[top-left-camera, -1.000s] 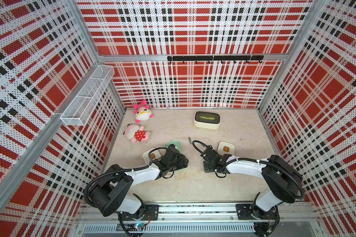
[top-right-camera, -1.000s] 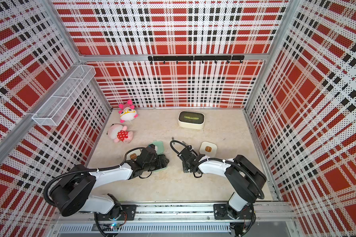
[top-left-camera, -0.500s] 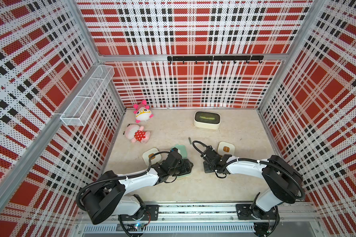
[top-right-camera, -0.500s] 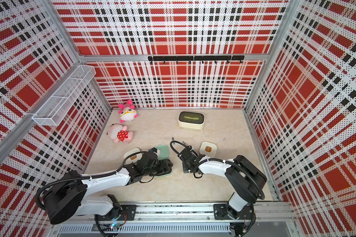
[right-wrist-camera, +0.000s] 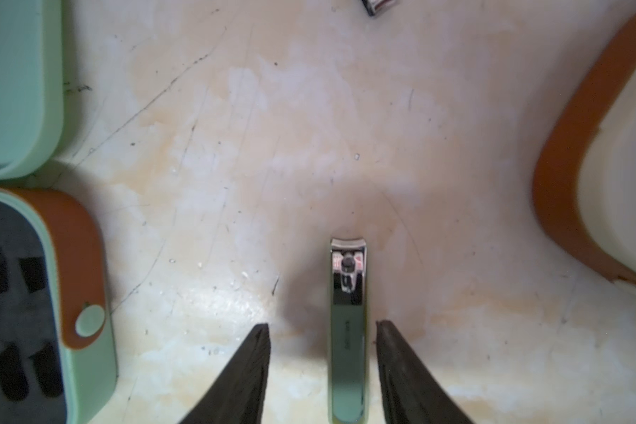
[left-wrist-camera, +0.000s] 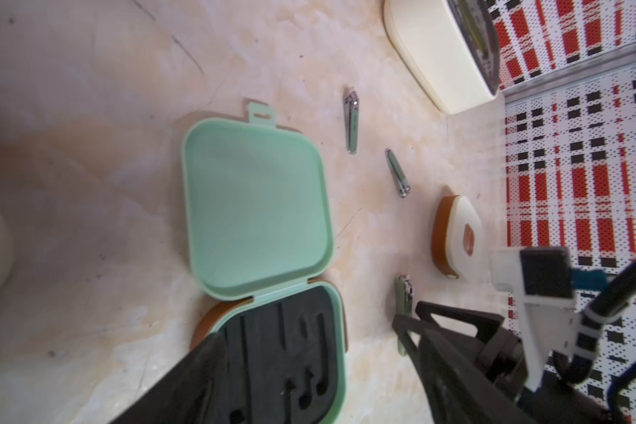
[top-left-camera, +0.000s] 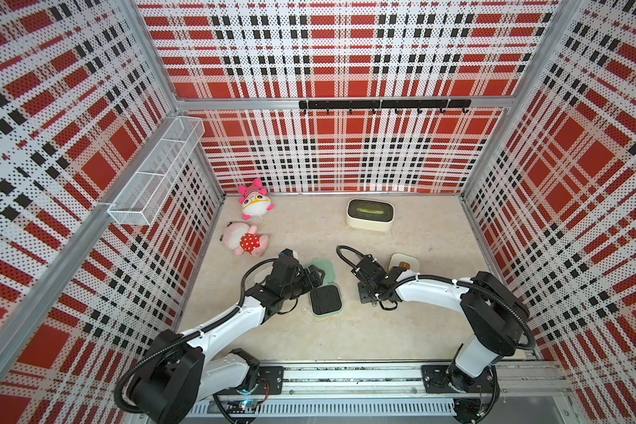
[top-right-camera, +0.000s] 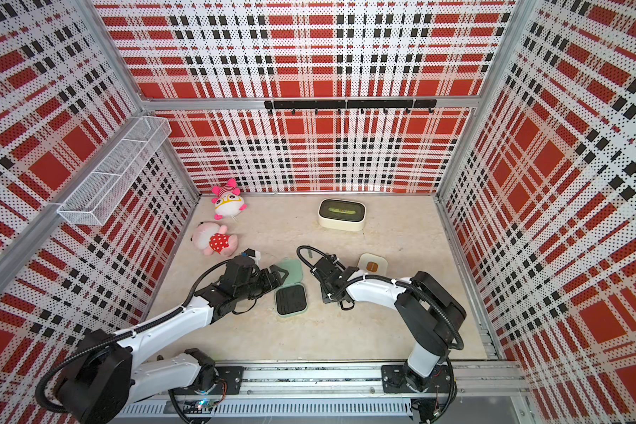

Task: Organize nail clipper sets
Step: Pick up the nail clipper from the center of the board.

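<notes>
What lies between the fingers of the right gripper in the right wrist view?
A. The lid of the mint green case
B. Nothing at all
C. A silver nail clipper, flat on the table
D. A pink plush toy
C: the nail clipper lies flat on the table between the dark fingers of the right gripper, with a gap on each side.

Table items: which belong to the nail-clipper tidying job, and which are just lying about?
Job: open mint case, closed cream case, three loose clippers.
Lying about: two pink plush toys, cream windowed box.
</notes>
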Available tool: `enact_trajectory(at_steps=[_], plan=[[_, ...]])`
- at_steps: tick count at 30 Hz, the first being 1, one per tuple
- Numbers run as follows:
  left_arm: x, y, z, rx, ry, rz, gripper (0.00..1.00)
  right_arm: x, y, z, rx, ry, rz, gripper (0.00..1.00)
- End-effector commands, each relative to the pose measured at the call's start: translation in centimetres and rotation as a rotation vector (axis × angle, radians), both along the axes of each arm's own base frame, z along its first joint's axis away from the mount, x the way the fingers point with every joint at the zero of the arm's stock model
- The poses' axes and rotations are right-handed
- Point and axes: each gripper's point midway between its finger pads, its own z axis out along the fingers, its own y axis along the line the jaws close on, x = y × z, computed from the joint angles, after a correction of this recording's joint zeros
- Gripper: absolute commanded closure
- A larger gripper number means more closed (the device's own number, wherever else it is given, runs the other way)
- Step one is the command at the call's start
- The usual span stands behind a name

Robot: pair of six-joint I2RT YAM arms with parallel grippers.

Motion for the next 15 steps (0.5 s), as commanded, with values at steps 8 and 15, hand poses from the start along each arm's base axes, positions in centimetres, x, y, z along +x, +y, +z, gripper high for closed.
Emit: enact_trajectory(at_steps=[8, 15], plan=[[-3.2, 0.6, -2.7, -0.021, 0.069, -0.037, 0.13, 0.9, -0.5, -0.5, -0.048, 0.038, -0.014, 0.57], [-4.8, -0.8, -3.9, -0.048, 0.099, -0.07, 0.13, 0.6, -0.6, -1.2, -0.042, 0.056, -0.009, 0.62]])
